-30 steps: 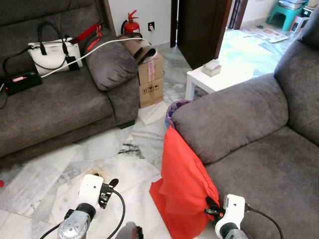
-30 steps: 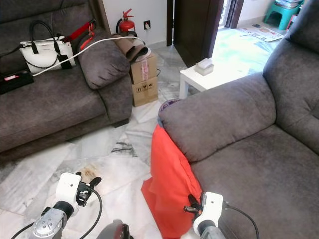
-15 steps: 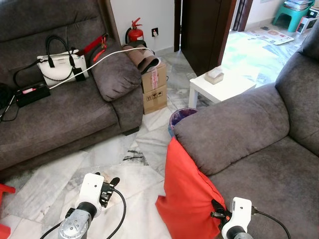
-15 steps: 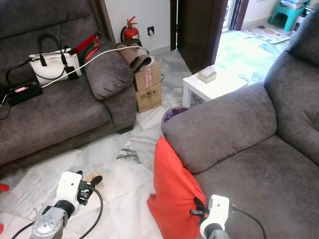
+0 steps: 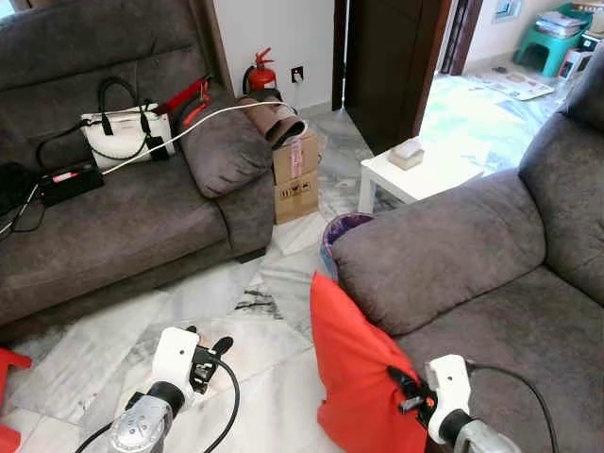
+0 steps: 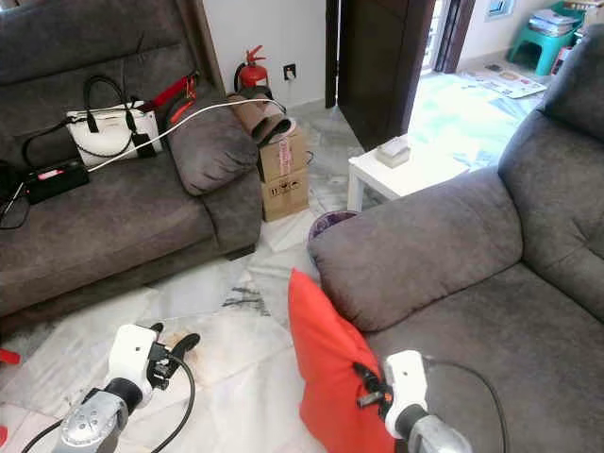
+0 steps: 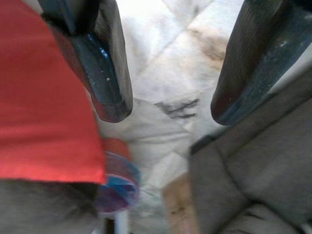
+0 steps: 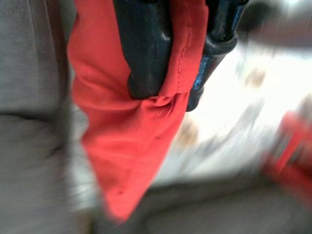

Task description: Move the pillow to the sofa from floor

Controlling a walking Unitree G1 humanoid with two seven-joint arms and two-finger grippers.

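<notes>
Right gripper [image 8: 168, 73] is clamped on the pillow [image 5: 359, 373], which hangs beside the sofa [image 5: 444, 250] front; placement on the seat remains. Left gripper [image 7: 168, 73] is wide, empty.

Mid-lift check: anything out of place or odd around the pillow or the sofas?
The red pillow hangs by one pinched edge from the right claw, against the grey sofa's armrest. A white cable trails across the far sofa onto a cardboard box.

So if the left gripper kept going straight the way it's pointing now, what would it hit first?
Probably bare marble floor: the open left gripper frames it, with the red pillow beside one finger. Depth is unclear.
</notes>
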